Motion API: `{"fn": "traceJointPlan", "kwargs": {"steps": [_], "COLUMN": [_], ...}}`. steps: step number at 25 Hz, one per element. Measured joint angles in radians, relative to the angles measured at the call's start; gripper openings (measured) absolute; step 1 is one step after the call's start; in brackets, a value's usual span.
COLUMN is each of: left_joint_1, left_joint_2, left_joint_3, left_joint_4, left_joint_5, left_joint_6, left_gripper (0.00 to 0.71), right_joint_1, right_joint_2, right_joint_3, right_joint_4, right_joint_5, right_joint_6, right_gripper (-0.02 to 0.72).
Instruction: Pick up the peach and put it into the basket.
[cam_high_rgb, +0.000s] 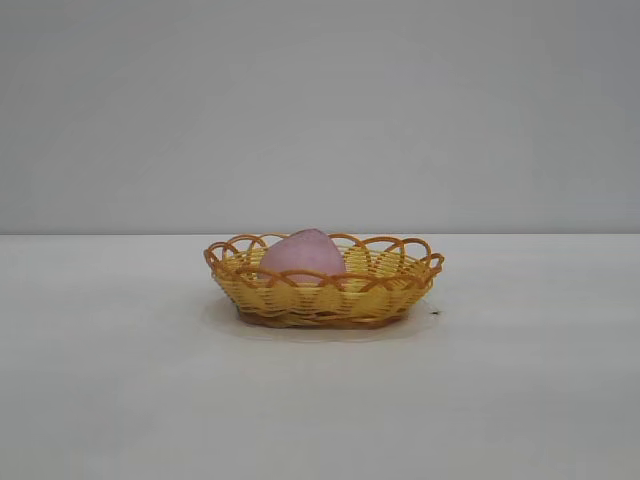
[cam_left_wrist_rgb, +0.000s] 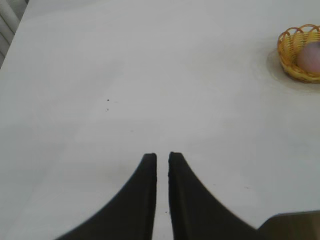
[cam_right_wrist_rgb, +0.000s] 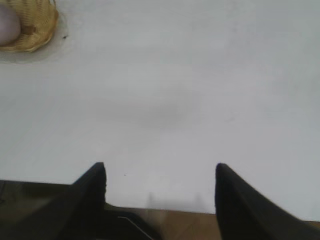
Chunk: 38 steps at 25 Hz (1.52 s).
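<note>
Pink peach (cam_high_rgb: 304, 257) inside wicker basket (cam_high_rgb: 390, 290); left pincer (cam_left_wrist_rgb: 162, 158) nearly pressed together, right pincer (cam_right_wrist_rgb: 160, 170) spread.

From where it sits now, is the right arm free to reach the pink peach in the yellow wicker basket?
Probably yes: the right gripper is open over bare white table, nothing between it and the dusty pink peach in the basket.

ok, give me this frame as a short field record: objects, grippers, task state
peach: inside the basket, resting toward its left side in the exterior view
basket: on the table, centre of the exterior view
left gripper: shut, empty, over bare table, well away from the basket
right gripper: open, empty, at the table edge, well away from the basket
contact: neither gripper touches peach or basket
task state: peach already in basket
</note>
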Motion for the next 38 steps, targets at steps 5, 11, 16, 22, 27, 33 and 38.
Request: {"fn": "traceJointPlan", "kwargs": {"steps": [5, 11, 16, 22, 27, 33, 38], "left_joint_1": [0.0, 0.0, 0.0, 0.0, 0.0, 0.0, 0.0], "left_joint_2": [0.0, 0.0, 0.0, 0.0, 0.0, 0.0, 0.0], "left_joint_3": [0.0, 0.0, 0.0, 0.0, 0.0, 0.0, 0.0], "left_joint_4": [0.0, 0.0, 0.0, 0.0, 0.0, 0.0, -0.001], "left_joint_5": [0.0, 0.0, 0.0, 0.0, 0.0, 0.0, -0.002], "left_joint_6": [0.0, 0.0, 0.0, 0.0, 0.0, 0.0, 0.0], "left_gripper": [0.057, 0.057, 0.057, 0.057, 0.057, 0.057, 0.057], "right_joint_1": [0.0, 0.0, 0.0, 0.0, 0.0, 0.0, 0.0], "right_joint_2": [-0.028, -0.03, -0.079, -0.204, -0.218, -0.265, -0.305], "right_joint_3": [0.06, 0.074, 0.079, 0.133, 0.087, 0.087, 0.093], "right_joint_4": [0.038, 0.067, 0.072, 0.101, 0.105, 0.106, 0.11], "right_joint_5": [-0.038, -0.138, -0.216, -0.354, -0.24, -0.093, -0.089], "right_joint_6": [-0.064, -0.102, -0.124, -0.099, -0.102, -0.145, -0.143], "right_gripper": [0.447, 0.447, 0.447, 0.447, 0.447, 0.447, 0.407]}}
